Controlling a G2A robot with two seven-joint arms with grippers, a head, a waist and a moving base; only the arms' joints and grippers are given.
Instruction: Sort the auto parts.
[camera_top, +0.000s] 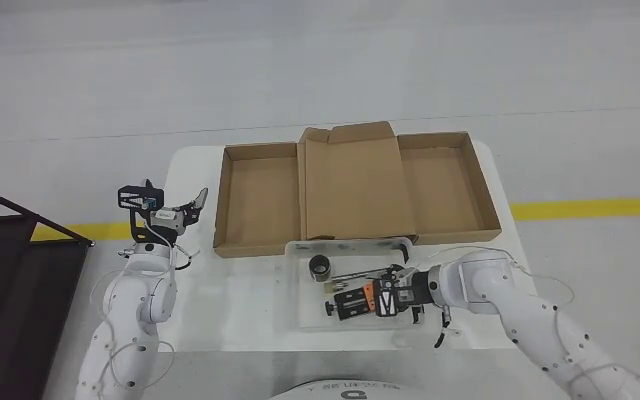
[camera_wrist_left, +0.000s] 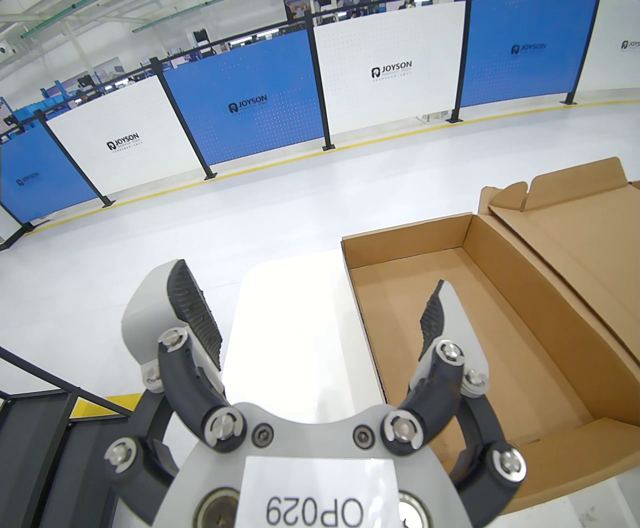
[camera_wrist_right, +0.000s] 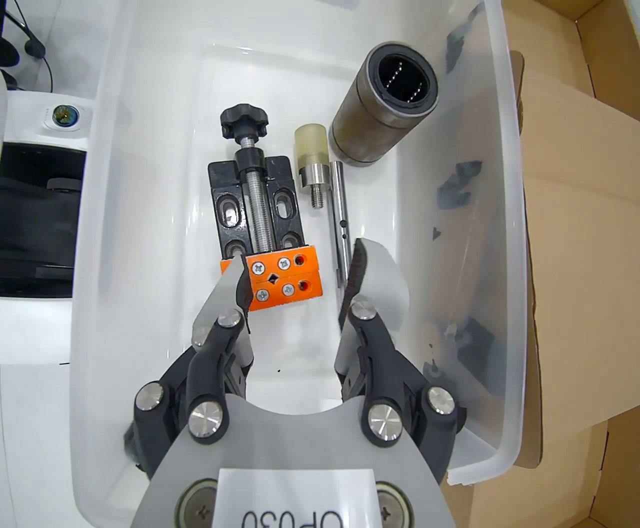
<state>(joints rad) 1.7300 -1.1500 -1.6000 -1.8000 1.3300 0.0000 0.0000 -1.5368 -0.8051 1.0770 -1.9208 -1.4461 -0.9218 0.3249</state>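
Straddling the orange end of a black metal mini vise (camera_wrist_right: 260, 210), the right gripper (camera_wrist_right: 299, 255) hangs inside a clear plastic bin (camera_wrist_right: 100, 250) with its fingers spread; whether they touch the vise is hard to judge. A slim steel rod (camera_wrist_right: 340, 215), a cream-capped steel stud (camera_wrist_right: 312, 160) and a dark cylindrical bearing (camera_wrist_right: 385, 105) lie just beside the vise. From above, the bin sits at 6 o'clock of an open brown cardboard box (camera_top: 260, 200) on the white tabletop (camera_top: 250, 310). The left gripper (camera_wrist_left: 307, 275) hovers at the box's 9 o'clock, fingers released.
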